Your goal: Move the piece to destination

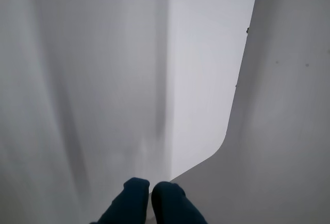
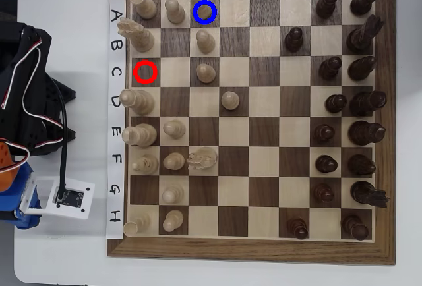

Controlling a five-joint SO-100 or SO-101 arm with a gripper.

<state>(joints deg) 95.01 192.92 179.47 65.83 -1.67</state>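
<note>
Your pincer [image 1: 150,189] is squeezed shut and holds nothing. The bishop [image 2: 205,12] stands on the blue-ringed square [image 2: 205,22], far off across the chessboard [image 2: 250,252].

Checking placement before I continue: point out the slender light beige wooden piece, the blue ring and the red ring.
slender light beige wooden piece [image 2: 205,12], overhead view, its body.
blue ring [image 2: 194,11], overhead view, left arc.
red ring [image 2: 145,62], overhead view, top arc.
</note>
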